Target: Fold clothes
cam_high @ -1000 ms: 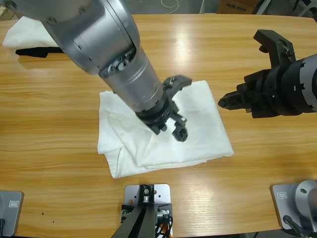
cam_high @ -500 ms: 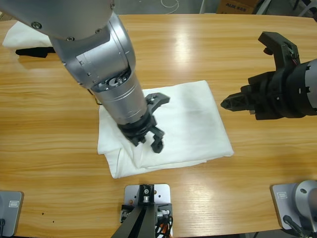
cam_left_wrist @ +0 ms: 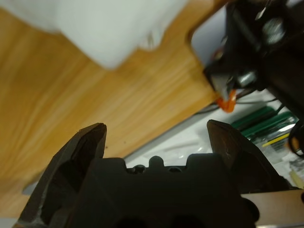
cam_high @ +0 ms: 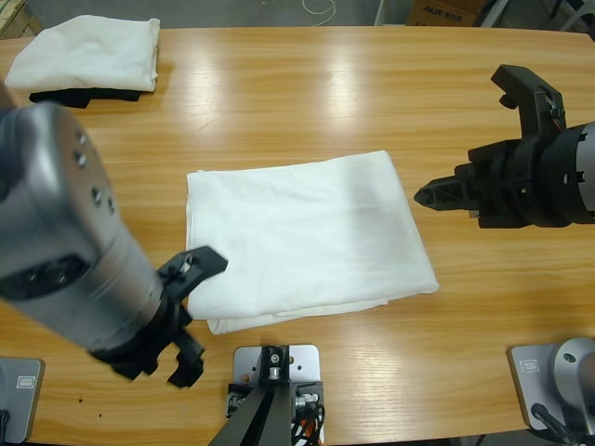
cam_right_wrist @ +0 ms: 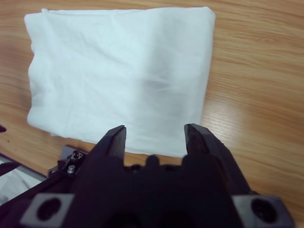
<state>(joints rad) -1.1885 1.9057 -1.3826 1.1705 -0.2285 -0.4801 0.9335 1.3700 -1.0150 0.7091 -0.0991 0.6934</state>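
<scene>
You see bright overhead light with pale glare streaks on the far counter (cam_high: pixel 372 84). The left wrist view is strongly blurred; shadows stay soft.

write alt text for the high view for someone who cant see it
A folded white cotton T-shirt lies flat mid-table on the long wooden table. The left gripper hangs open off its near-left corner, the right gripper hovers to its right, and another folded white shirt sits far-left.

Folded white cotton T-shirts on the long wooden desk (cam_high: pixel 372 93)

One white cotton T-shirt (cam_high: pixel 302 237) lies flat mid-desk, folded into a neat rectangle, layered edges along its near side. A second folded white T-shirt (cam_high: pixel 88 56) rests at the far corner atop a dark garment (cam_high: pixel 70 96).
</scene>
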